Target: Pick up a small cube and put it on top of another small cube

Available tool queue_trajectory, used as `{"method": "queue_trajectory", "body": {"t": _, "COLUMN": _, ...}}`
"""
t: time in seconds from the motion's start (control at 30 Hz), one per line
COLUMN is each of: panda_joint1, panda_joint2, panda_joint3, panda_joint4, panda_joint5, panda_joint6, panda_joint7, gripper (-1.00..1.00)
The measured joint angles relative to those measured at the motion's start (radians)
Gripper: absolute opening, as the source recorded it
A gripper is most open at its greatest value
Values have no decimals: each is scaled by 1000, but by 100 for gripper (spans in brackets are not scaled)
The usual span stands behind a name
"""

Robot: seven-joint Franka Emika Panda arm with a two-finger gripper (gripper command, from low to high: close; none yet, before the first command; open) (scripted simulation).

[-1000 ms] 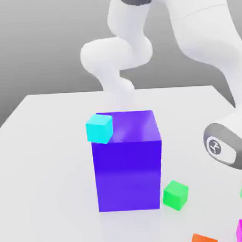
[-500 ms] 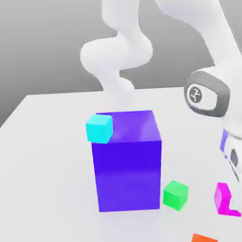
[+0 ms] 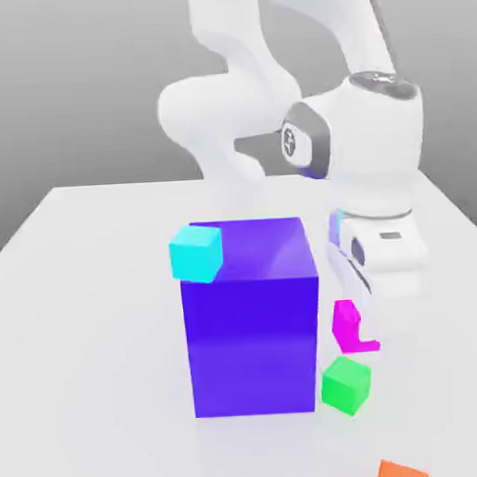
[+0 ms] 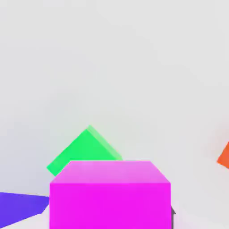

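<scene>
The small magenta cube (image 3: 347, 325) hangs in the air, clamped in the closed jaws of the gripper (image 3: 357, 327), just above the small green cube (image 3: 347, 383) and not touching it. In the hand view the magenta cube (image 4: 110, 193) sits close in front of the camera, with the green cube (image 4: 84, 151) lying beyond it on the table (image 4: 134, 67).

The green cube rests on the white table (image 3: 90, 339) just beside the lower corner of the big blue-purple block (image 3: 251, 316), on the exterior view's right of that block. The magenta cube is also near the block's side on the exterior view's right — about halfway up its height.

A small cyan cube (image 3: 196, 252) appears at the block's upper corner on the exterior view's left. A small orange cube (image 3: 401, 471) lies on the table near the green cube, further from the block — at the picture's lower edge.
</scene>
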Motion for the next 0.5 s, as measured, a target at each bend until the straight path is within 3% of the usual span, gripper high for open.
{"method": "queue_trajectory", "body": {"t": 0.43, "panda_joint1": 13, "panda_joint2": 202, "panda_joint3": -10, "panda_joint4": 2, "panda_joint5": 22, "panda_joint6": 198, "panda_joint7": -24, "gripper": -100}}
{"method": "queue_trajectory", "body": {"t": 0.47, "panda_joint1": 14, "panda_joint2": 215, "panda_joint3": -13, "panda_joint4": 1, "panda_joint5": 17, "panda_joint6": 211, "panda_joint7": -20, "gripper": 100}}
{"method": "queue_trajectory", "body": {"t": 0.5, "panda_joint1": 15, "panda_joint2": 215, "panda_joint3": -13, "panda_joint4": 1, "panda_joint5": 17, "panda_joint6": 211, "panda_joint7": -20, "gripper": 100}}
